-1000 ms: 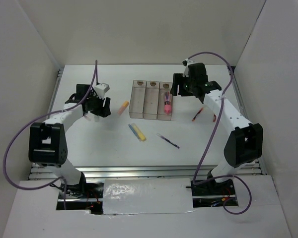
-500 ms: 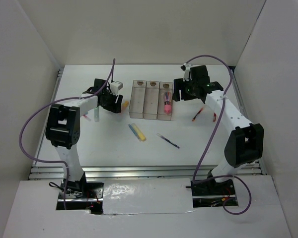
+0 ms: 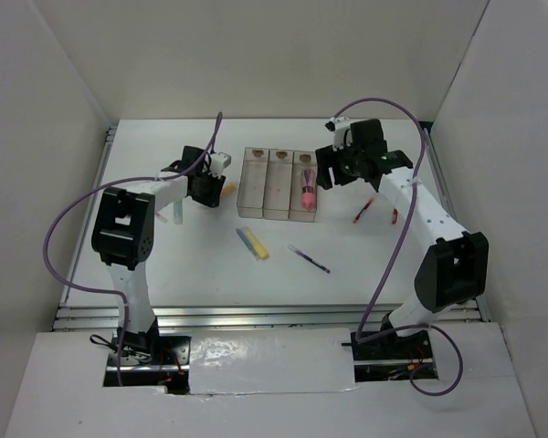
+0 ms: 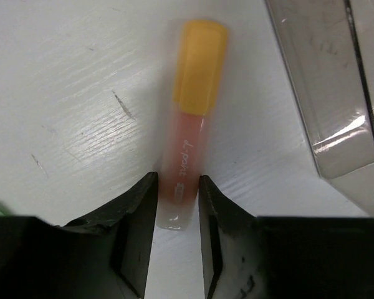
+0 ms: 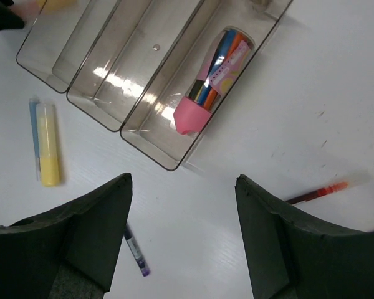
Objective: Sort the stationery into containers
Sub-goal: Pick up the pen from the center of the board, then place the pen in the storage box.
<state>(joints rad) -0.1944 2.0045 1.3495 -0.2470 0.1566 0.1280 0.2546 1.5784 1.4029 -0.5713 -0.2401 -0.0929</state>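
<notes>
Pinching the orange-yellow marker [image 4: 191,118] by its very tail with the left gripper [image 4: 177,187], right gripper [image 5: 181,182] gaping empty, we are risking it swivelling loose when lifted.

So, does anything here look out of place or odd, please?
Nothing damaged or spilled. Only the right-hand bin holds anything, a pink pen; a yellow marker, blue pen, purple pen and red pen lie loose; the left gripper straddles an orange-capped marker.
</notes>
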